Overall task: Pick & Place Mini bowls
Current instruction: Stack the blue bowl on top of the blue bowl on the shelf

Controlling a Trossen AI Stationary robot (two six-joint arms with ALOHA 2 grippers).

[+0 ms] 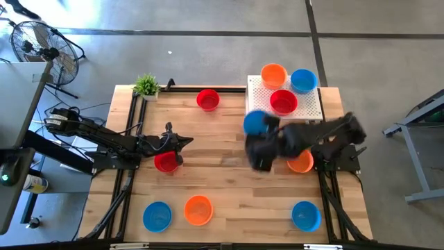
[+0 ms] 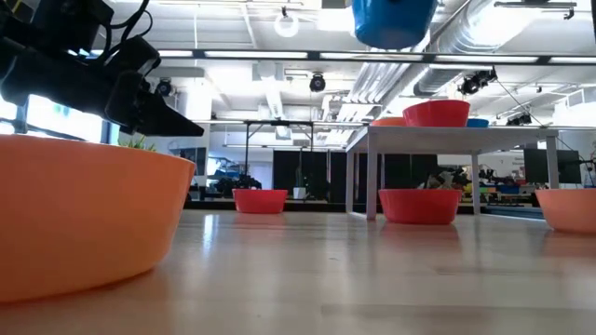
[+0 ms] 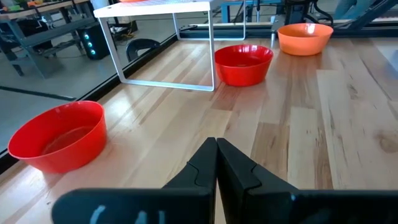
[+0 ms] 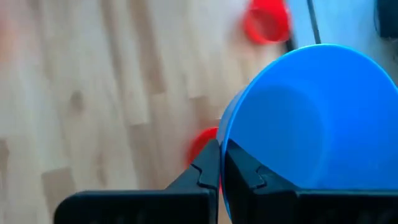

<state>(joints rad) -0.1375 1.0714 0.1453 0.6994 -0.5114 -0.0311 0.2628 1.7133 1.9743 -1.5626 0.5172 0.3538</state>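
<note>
In the high view, glossy round plastic bowls in red, orange and blue are seen spread over the pale wooden table [image 1: 229, 180]. An orange bowl [image 1: 273, 74], a blue one [image 1: 303, 80] and a red one [image 1: 283, 101] are set on the white perforated stand [image 1: 309, 107] at the far right. A blue bowl [image 1: 255, 122] is clamped by the right gripper [image 1: 267, 128] just beside the stand's left edge; the arm is blurred. A red bowl [image 1: 207, 99] lies at the far edge, another red bowl [image 1: 166, 162] is partly covered by the left gripper [image 1: 182, 142], whose fingers are pressed together, and an orange bowl [image 1: 300, 162] is half hidden under the right arm. Along the near edge two blue bowls [image 1: 157, 216] [image 1: 306, 215] and an orange one [image 1: 198, 210] are seen. A small green plant [image 1: 146, 85] stands at the far left corner.

In the low view, the held blue bowl [image 2: 393, 20] is cut off at the top, above the table. An orange bowl [image 2: 84, 214] fills the near left, and a red bowl [image 2: 419, 205] sits just in front of the stand.

In the left wrist view, the closed fingers [image 3: 233, 171] are shown over bare wood, with two red bowls [image 3: 59, 135] [image 3: 243, 64] and an orange bowl [image 3: 305, 38] beyond.

In the right wrist view, the blue bowl's rim [image 4: 311, 130] is pinched between the fingers [image 4: 245, 171]; the table below is blurred.
</note>
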